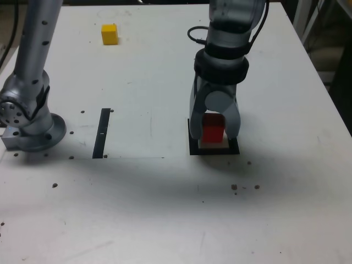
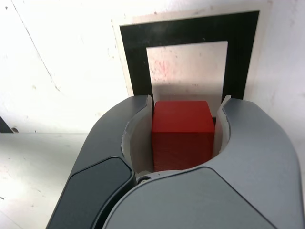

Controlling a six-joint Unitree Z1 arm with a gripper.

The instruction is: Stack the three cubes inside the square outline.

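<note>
The red cube [image 1: 213,131] sits between the two fingers of the gripper [image 1: 214,137] in the exterior view, low over the square outline [image 1: 193,148], whose black border shows beneath the fingers. Whether the cube already rests on the pale inside of the square cannot be told from here. The yellow cube [image 1: 109,33] lies well apart, far back toward the exterior view's left on the table [image 1: 165,209], and a thin black strip [image 1: 102,133] lies near the arm's base [image 1: 30,129]. No green cube is in sight.

In the wrist view the gripper [image 2: 183,136] is closed on the red cube [image 2: 182,133], its pale pads touching two opposite faces, with the square outline [image 2: 136,57] just ahead. The cube looks stiff, light and smooth, with sharp edges, so it should hold squarely by flat opposite sides, gripped near the middle to keep it level for stacking.
</note>
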